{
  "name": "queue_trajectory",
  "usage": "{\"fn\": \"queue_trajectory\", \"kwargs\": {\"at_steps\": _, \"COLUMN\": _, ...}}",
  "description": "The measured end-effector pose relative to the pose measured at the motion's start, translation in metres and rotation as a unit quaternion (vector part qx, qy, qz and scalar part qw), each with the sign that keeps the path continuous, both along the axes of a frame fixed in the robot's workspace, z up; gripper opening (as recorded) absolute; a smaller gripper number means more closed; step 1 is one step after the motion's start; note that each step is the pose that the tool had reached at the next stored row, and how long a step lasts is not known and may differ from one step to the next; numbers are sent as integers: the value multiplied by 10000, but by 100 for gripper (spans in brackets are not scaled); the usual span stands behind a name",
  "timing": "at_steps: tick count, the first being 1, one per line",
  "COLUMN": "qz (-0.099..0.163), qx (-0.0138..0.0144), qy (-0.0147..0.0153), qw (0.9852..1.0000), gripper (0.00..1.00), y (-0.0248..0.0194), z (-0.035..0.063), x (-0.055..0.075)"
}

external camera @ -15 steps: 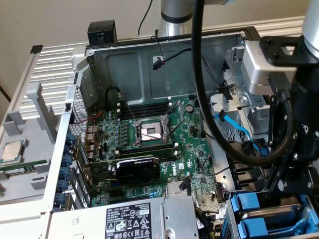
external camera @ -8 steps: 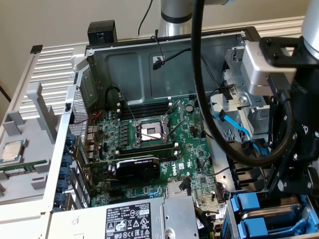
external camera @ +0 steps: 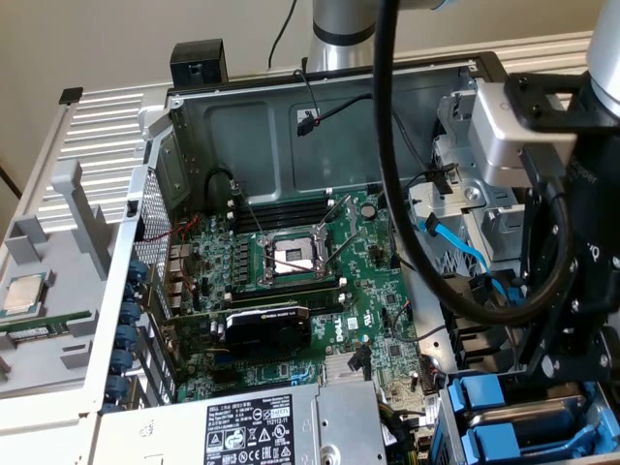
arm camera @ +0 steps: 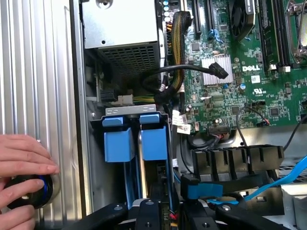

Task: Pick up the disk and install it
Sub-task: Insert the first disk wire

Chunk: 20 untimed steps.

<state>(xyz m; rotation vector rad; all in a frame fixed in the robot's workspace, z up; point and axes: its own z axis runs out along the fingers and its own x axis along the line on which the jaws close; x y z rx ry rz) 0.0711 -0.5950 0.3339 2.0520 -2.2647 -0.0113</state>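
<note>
The gripper (external camera: 567, 373) is hanging over the drive bay at the open computer case's (external camera: 291, 107) corner beside the power supply (arm camera: 122, 24); whether its claw is open or closed, I cannot tell. The disk (arm camera: 154, 139) is sitting upright in the bay on its blue carrier. A person's hand (arm camera: 21, 165) is resting on a round knob (arm camera: 33, 191).

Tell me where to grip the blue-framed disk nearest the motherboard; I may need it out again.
On the disk, probably the blue end tab, coming from the case's open side: its body sits sunk in the bay, with a second carrier close beside.
</note>
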Motion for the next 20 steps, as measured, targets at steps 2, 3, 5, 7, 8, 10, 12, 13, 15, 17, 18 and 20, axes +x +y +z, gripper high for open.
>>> {"fn": "queue_trajectory", "kwargs": {"at_steps": 2, "qz": 0, "qx": 0, "qy": -3, "qw": 10000, "gripper": 25, "y": 2, "z": 19, "x": -1}}
{"fn": "queue_trajectory", "kwargs": {"at_steps": 3, "qz": 0, "qx": -1, "qy": -5, "qw": 10000, "gripper": 25, "y": 4, "z": 30, "x": -1}}
{"fn": "queue_trajectory", "kwargs": {"at_steps": 5, "qz": -1, "qx": -3, "qy": -8, "qw": 10000, "gripper": 25, "y": 10, "z": 53, "x": -1}}
{"fn": "queue_trajectory", "kwargs": {"at_steps": 7, "qz": -1, "qx": -5, "qy": -10, "qw": 10000, "gripper": 25, "y": 13, "z": 87, "x": -1}}
{"fn": "queue_trajectory", "kwargs": {"at_steps": 8, "qz": -1, "qx": -8, "qy": -10, "qw": 10000, "gripper": 25, "y": 14, "z": 116, "x": -1}}
{"fn": "queue_trajectory", "kwargs": {"at_steps": 10, "qz": -1, "qx": -12, "qy": -11, "qw": 10000, "gripper": 25, "y": 15, "z": 188, "x": -1}}
{"fn": "queue_trajectory", "kwargs": {"at_steps": 12, "qz": -1, "qx": -16, "qy": -11, "qw": 10000, "gripper": 25, "y": 15, "z": 274, "x": -1}}
{"fn": "queue_trajectory", "kwargs": {"at_steps": 13, "qz": -1, "qx": -20, "qy": -11, "qw": 10000, "gripper": 25, "y": 14, "z": 318, "x": -1}}
{"fn": "queue_trajectory", "kwargs": {"at_steps": 15, "qz": -1, "qx": -34, "qy": -12, "qw": 10000, "gripper": 25, "y": 16, "z": 392, "x": -1}}
{"fn": "queue_trajectory", "kwargs": {"at_steps": 17, "qz": -1, "qx": -56, "qy": -12, "qw": 10000, "gripper": 25, "y": 21, "z": 454, "x": -1}}
{"fn": "queue_trajectory", "kwargs": {"at_steps": 18, "qz": -1, "qx": -71, "qy": -12, "qw": 10000, "gripper": 25, "y": 24, "z": 479, "x": -1}}
{"fn": "queue_trajectory", "kwargs": {"at_steps": 20, "qz": -1, "qx": -103, "qy": -12, "qw": 9999, "gripper": 25, "y": 38, "z": 531, "x": -1}}
